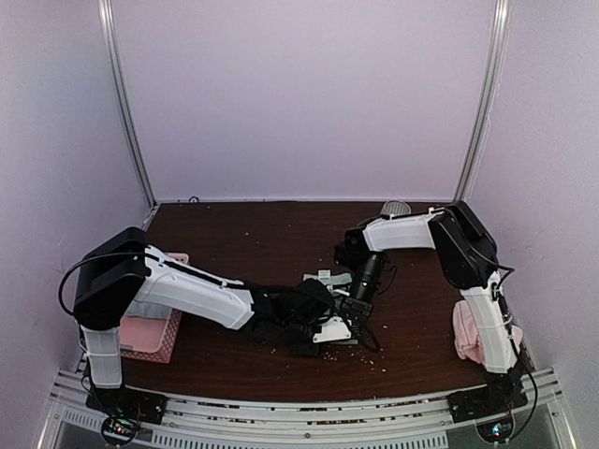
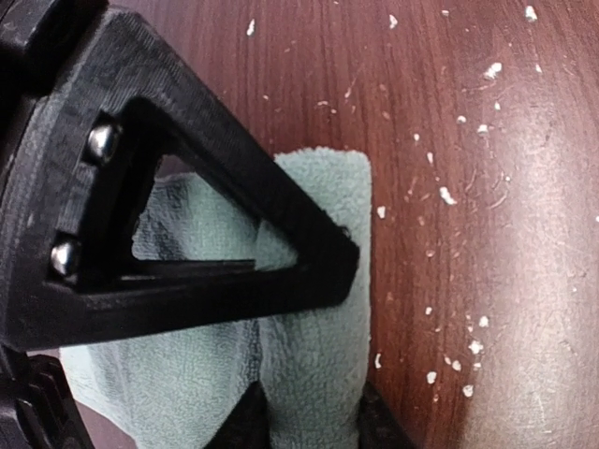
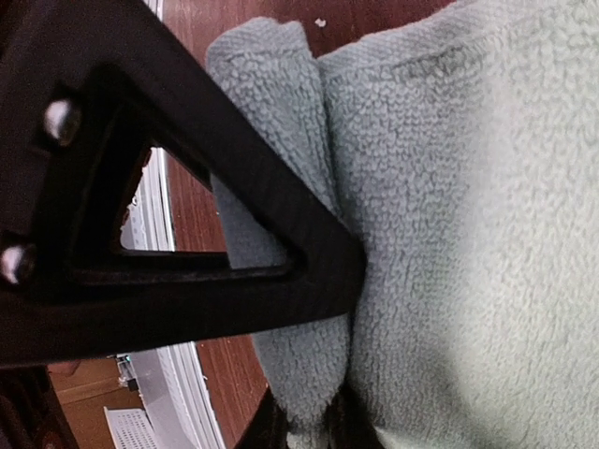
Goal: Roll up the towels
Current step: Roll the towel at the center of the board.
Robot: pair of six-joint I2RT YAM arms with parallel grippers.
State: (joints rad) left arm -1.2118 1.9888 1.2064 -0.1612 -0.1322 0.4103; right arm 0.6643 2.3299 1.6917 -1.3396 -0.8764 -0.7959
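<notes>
From above, the mint green towel (image 1: 339, 328) lies bunched on the dark wooden counter (image 1: 271, 238), near the middle of its front half. The left tool (image 1: 326, 323) and the right tool (image 1: 352, 324) are both down on it from opposite sides. The pink towel (image 1: 465, 335) sits well apart in a loose heap beside the right arm's base. In the left wrist view, the left tool (image 2: 323, 360) has its fingers partly apart with a thick folded edge of the mint green towel (image 2: 323, 187) filling the gap; I cannot tell whether they actually press it. Pale specks (image 2: 447, 196) dot the counter just beside it. In the right wrist view, the right tool (image 3: 318, 365) pinches a narrow fold of the same towel (image 3: 468, 234), and the terry bulges on either side of the black fingers. Judging by its looped pile and slack folds, the cloth is likely light, soft and limp, neither slippery nor fragile. It should squash under the fingers, sag where unsupported, and spring loose if a roll is let go. The best hold is probably a doubled edge, taken deep enough to catch every layer, with the two tools spaced along that edge so the roll turns evenly.
</notes>
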